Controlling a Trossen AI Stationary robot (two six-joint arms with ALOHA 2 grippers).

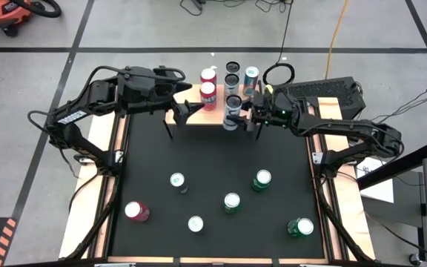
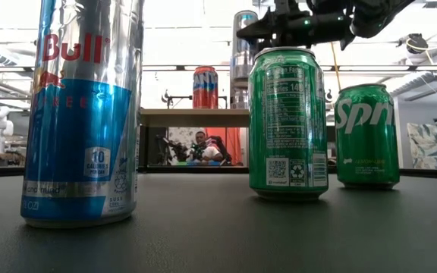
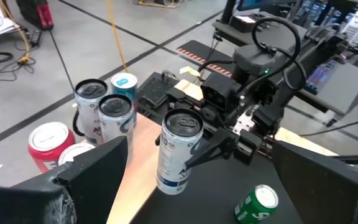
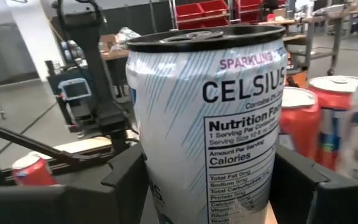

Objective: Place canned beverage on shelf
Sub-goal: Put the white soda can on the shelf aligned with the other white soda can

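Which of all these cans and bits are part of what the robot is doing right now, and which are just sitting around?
Part of the job:
white Celsius can, held by the right gripper
shelf, with five cans already on it
left gripper, open beside the shelf

Lying about:
green cans on the table
red can
two silver-topped cans

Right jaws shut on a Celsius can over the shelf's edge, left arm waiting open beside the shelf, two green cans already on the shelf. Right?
Not quite: no green cans stand on the shelf. The high view shows two red cans and slim silver ones there; the green cans stand on the table. The right gripper does hold the Celsius can, and the left gripper waits open.
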